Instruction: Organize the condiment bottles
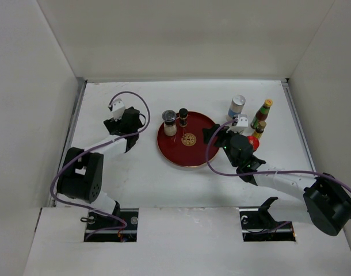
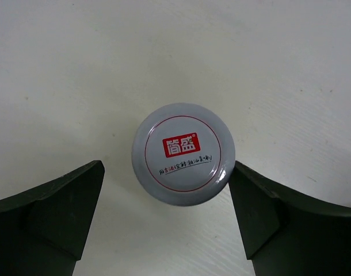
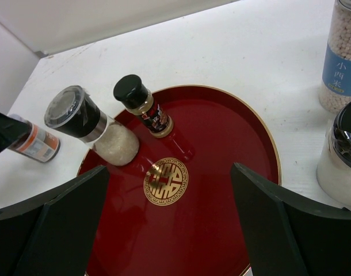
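Observation:
A grey-lidded jar [image 2: 183,153] stands on the white table, seen from above in the left wrist view. My left gripper [image 2: 167,215] is open around it; the right finger [image 2: 273,213] is almost at the lid and the left one stands apart. In the top view that gripper [image 1: 125,122] hides the jar. My right gripper [image 3: 170,224] hangs open and empty over the red tray [image 3: 221,132]. On the tray stand a dark-lidded shaker [image 3: 89,123] and a black-capped bottle [image 3: 144,106]. Other condiment bottles stand right of the tray: a silver-lidded jar [image 1: 237,106], a yellow-capped green bottle [image 1: 262,113], a small yellowish bottle [image 1: 259,130] and a red-capped one [image 1: 254,142].
The round red tray [image 1: 175,152] lies mid-table between the arms. White walls close in the table at the back and both sides. In the right wrist view a blue-labelled jar [image 3: 343,57] and another shaker [image 3: 342,155] stand close by the right finger.

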Robot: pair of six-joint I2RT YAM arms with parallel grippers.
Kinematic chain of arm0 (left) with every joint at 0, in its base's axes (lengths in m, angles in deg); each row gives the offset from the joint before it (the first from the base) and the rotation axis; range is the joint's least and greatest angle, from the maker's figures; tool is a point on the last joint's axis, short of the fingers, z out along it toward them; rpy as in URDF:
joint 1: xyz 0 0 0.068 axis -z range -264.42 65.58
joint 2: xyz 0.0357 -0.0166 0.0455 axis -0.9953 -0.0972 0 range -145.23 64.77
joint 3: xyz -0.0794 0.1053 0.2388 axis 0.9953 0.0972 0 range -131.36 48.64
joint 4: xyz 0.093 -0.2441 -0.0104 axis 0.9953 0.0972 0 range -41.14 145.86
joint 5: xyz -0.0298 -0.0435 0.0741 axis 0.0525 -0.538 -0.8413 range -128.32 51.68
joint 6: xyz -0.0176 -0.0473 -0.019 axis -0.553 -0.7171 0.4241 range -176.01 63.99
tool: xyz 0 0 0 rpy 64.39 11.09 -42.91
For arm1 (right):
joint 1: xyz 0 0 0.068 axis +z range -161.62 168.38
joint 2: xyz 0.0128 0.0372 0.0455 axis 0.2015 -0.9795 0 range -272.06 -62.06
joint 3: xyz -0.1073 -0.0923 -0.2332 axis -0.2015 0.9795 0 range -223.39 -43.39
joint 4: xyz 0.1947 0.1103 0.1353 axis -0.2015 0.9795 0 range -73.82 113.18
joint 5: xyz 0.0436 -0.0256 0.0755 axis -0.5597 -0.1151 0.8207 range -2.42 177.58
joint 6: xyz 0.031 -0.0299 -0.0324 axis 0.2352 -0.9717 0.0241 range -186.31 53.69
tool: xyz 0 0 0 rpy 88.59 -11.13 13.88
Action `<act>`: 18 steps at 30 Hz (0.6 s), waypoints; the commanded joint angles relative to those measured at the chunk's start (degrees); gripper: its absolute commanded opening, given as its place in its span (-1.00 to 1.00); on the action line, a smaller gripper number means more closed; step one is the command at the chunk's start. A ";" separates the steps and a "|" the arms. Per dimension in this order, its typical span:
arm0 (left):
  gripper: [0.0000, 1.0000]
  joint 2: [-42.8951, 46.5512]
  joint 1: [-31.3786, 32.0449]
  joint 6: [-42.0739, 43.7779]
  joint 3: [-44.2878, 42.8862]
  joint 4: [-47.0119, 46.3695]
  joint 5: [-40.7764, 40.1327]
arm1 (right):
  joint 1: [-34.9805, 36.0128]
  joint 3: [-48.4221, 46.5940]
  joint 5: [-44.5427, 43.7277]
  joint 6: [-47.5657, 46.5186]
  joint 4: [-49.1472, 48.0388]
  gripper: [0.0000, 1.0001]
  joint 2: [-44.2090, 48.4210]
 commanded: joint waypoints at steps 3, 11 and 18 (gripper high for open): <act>0.54 -1.51 -1.49 -0.50 -3.52 -3.72 0.70 | 0.44 -2.15 1.14 0.08 -2.66 0.86 0.81; -0.01 -0.46 -1.57 0.20 -0.19 -7.85 -0.44 | 0.79 -2.25 1.14 0.08 -1.95 0.87 1.86; -0.19 7.52 2.81 0.90 4.90 -8.03 -1.84 | 0.79 -2.24 1.14 -0.01 -1.95 0.87 1.51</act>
